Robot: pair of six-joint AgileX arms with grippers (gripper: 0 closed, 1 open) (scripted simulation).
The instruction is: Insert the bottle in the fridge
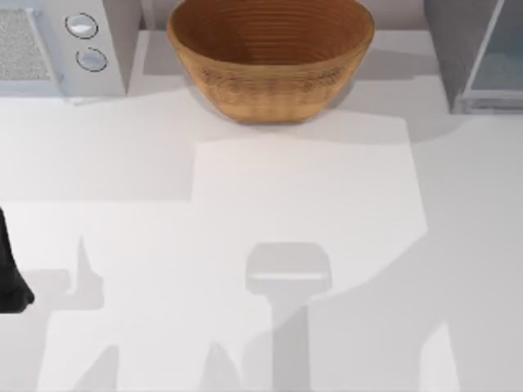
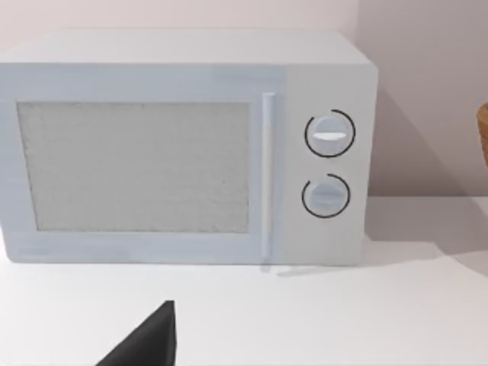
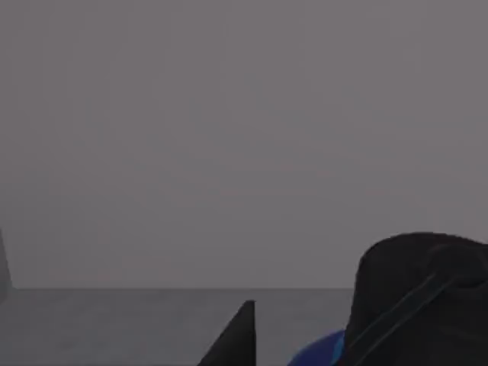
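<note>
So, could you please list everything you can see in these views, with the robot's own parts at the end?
table: one, white, under everything else.
microwave: one, pale grey with two round knobs, back left of the table.
basket: one, brown woven, back centre, between the microwave and the fridge.
fridge: one, grey with a pale glassy panel, back right of the table.
bottle: one, a blue part of it seen in the right wrist view, close beside the right tool.
left arm: one, black, at the table's left edge.
left tool: one, black, facing the microwave's front.
right tool: one, black, in front of a plain grey surface.
</note>
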